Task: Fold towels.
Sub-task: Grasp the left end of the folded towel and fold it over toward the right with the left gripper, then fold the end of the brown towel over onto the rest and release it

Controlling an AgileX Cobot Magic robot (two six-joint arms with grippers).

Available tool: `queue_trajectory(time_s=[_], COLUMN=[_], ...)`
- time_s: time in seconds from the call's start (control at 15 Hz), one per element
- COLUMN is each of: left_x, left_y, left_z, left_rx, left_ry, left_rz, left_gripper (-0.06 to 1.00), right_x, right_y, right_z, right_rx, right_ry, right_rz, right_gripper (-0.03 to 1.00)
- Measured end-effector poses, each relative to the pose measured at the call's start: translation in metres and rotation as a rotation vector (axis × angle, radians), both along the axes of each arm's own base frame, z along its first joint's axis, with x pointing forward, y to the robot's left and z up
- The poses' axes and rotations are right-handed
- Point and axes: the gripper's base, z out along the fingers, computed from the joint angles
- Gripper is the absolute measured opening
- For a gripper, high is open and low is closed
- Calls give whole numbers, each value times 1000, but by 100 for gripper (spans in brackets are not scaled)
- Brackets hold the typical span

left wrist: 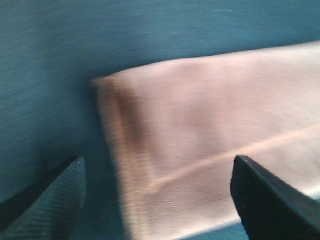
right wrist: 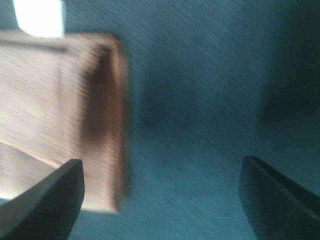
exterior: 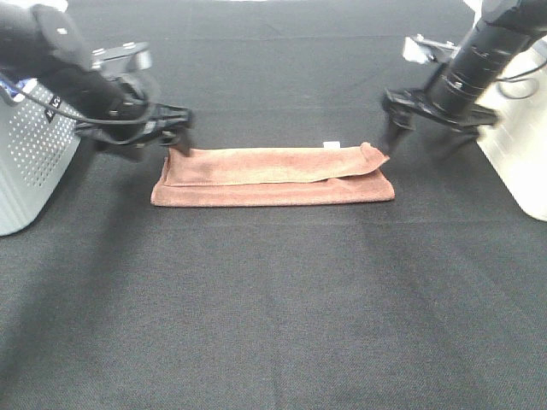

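Item: towel, laid folded as long strip on black mat | left gripper: jaws spread, nothing held, hung over left end | right gripper: spread, empty, beside right end | placement: ends seemingly bracketed for next fold, wrist views blurred

I'm holding left gripper low, jaws spread wide, gripping nothing; right gripper is hanging low too, jaws wide, fingers pointing down.
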Motion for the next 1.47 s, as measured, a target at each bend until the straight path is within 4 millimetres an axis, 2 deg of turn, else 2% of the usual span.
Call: queue_trajectory(time_s=[0.13, 0.33, 0.6, 0.67, 0.73, 0.93, 1.0, 1.07, 1.2, 1.33, 1.47], left_x=[1, 1, 13, 15, 16, 15, 15, 15, 14, 13, 17], left_y=[3, 0, -8, -10, -12, -14, -14, -13, -13, -11, -5], left_z=[-6, -37, -42, -43, -45, -51, -51, -51, -52, -40, 6], left_rx=[2, -27, -113, -141, -161, -176, -176, -170, -151, -119, -16], left_ry=[12, 89, 98, 102, 106, 138, 138, 136, 136, 127, 84], left_rz=[11, 42, 74, 72, 72, 67, 67, 63, 46, 14, -23], left_gripper=[76, 76, 75, 72, 66, 13, 13, 4, 2, 2, 2], right_x=[0, 0, 0, 0, 0, 0, 0, 0, 0, 0, 0], right_y=[0, 0, 0, 0, 0, 0, 0, 0, 0, 0, 0], right_z=[0, 0, 0, 0, 0, 0, 0, 0, 0, 0, 0], right_rx=[-2, -1, 0, 0, 0, -1, -1, -1, -1, -1, -1], right_ry=[3, 3, 3, 2, -1, -1, -1, -1, -1, -1, -1], right_rz=[1, 0, -1, -1, -2, -1, -1, -1, -1, -1, -1], right_gripper=[79, 79, 79, 79, 79, 79, 79, 79, 79, 79, 79])
